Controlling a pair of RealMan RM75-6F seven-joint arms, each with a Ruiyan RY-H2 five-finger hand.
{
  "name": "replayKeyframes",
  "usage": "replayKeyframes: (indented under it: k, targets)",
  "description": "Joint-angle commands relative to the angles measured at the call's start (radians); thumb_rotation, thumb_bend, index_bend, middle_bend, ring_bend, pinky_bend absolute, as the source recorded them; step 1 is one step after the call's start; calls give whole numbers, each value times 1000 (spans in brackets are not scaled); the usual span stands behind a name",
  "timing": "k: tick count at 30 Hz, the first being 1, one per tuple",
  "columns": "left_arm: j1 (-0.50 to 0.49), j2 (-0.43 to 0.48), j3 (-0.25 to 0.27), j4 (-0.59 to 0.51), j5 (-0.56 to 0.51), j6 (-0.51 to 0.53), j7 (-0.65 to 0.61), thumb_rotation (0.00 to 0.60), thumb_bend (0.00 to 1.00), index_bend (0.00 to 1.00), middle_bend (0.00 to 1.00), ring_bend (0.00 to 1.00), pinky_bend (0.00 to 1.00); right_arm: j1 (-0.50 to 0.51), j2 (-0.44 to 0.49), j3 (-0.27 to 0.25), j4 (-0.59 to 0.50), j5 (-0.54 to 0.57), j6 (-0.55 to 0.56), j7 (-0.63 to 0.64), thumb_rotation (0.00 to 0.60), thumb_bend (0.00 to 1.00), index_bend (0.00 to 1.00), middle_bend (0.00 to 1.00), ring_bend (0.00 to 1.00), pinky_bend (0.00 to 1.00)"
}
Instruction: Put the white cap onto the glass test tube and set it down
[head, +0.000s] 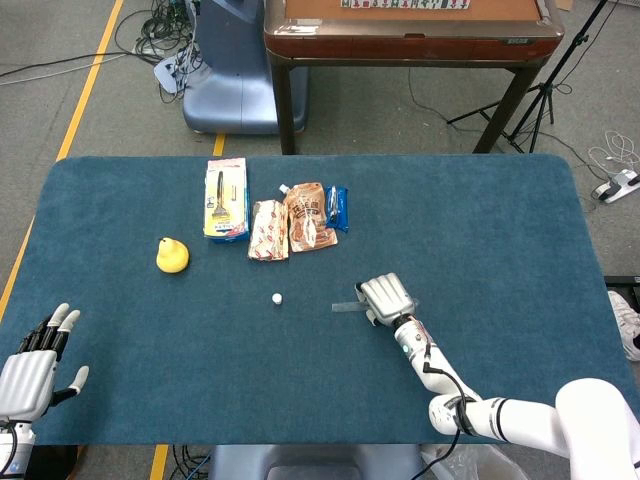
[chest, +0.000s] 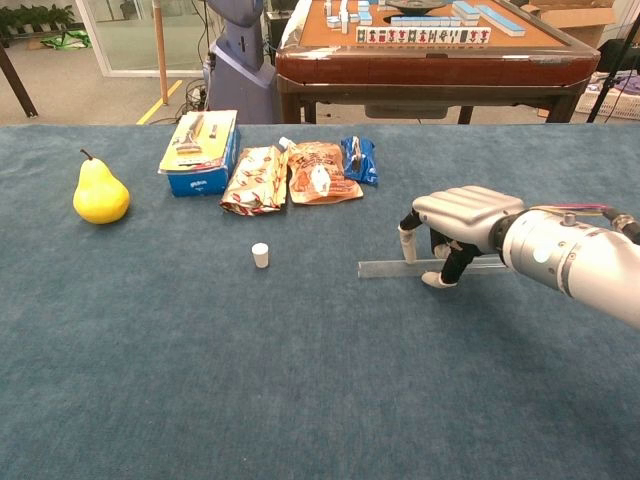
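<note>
Fingers (chest: 408, 243) of the right hand (chest: 456, 221) curled down over the glass test tube (chest: 388, 268), tips at both sides of it; whether they gripped it could not be determined. The tube lay flat on the blue table (chest: 300, 380), its free end pointing toward the white cap (chest: 260, 255), which stood upright well apart from it. Beyond the cap lay snack packets (chest: 300, 173), a boxed item (chest: 198, 140) and a yellow pear (chest: 100, 193). The left hand (head: 32, 369) hovered at the table's near left corner, fingers spread, holding nothing.
</note>
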Motion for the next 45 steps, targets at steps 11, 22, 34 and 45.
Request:
replayKeyframes:
  k: [11, 22, 34, 45]
  targets:
    - [-1, 0, -2, -1, -2, -1, 4, 600, 311, 0, 0, 22, 136, 1, 3, 4, 3, 1, -3, 16, 600, 453, 548, 1000, 1000, 1000]
    - [-19, 20, -8, -25, -1, -23, 1, 600, 311, 0, 0, 22, 136, -1, 55, 11, -41, -37, -3, 55, 600, 565, 678, 1000, 1000, 1000]
    - [-106, 96, -48, -103, 39, -92, -25, 600, 311, 0, 0, 53, 136, -36, 213, 43, -210, -127, 67, 138, 600, 632, 769, 1000, 1000, 1000]
    - [-319, 79, -112, -100, 92, -302, -31, 600, 311, 154, 231, 346, 475, -45, 378, 46, -337, -101, 77, 87, 600, 642, 773, 1000, 1000, 1000]
